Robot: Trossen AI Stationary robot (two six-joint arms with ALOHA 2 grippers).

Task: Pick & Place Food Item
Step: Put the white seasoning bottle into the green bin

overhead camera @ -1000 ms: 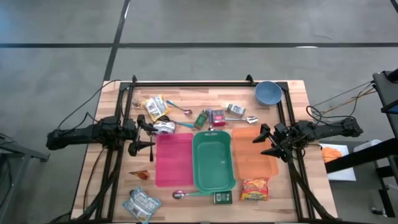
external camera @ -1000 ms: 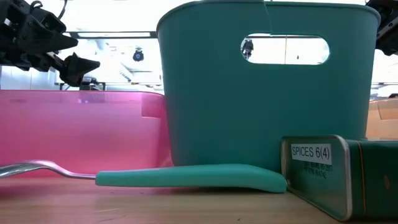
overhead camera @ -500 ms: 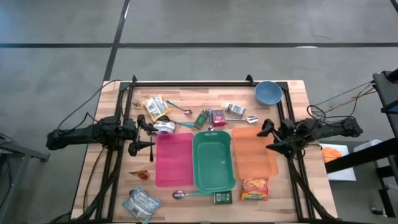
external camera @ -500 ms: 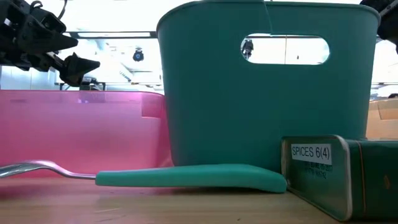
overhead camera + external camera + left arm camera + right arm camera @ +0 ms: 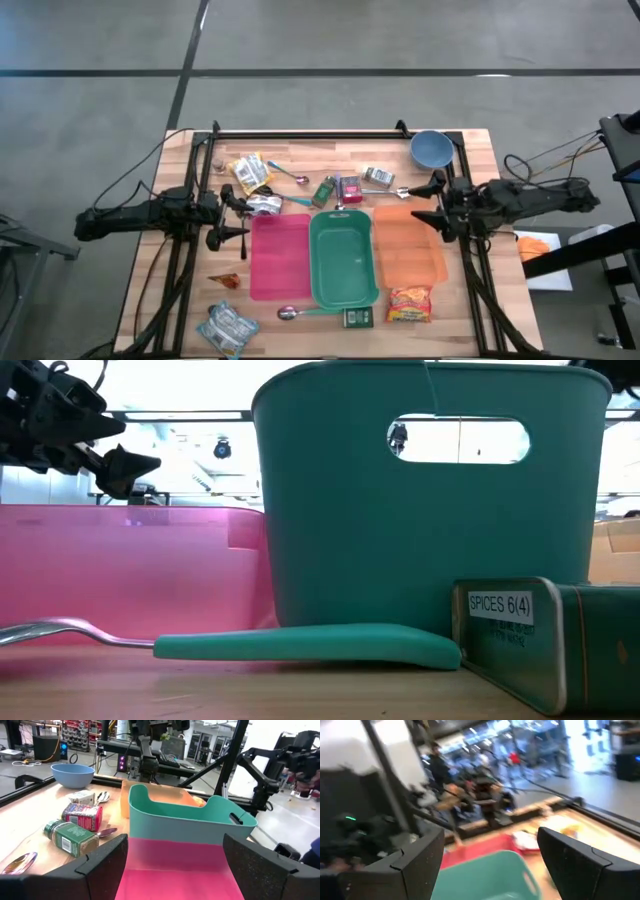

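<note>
Since a second ago the right tool (image 5: 432, 201), fingers spread wide and empty, has swung toward the table's far side, above the orange plastic bin's (image 5: 408, 243) far edge. The left tool (image 5: 237, 217) stays wide beside the pink bin (image 5: 279, 256). The orange noodle packet (image 5: 410, 302) lies untouched on the wooden table (image 5: 479, 150).

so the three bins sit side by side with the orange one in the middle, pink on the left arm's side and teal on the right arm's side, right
Not quite. The high view shows the teal bin in the middle, with the pink bin on the left arm's side and the orange bin on the right arm's side. They do sit side by side.
</note>
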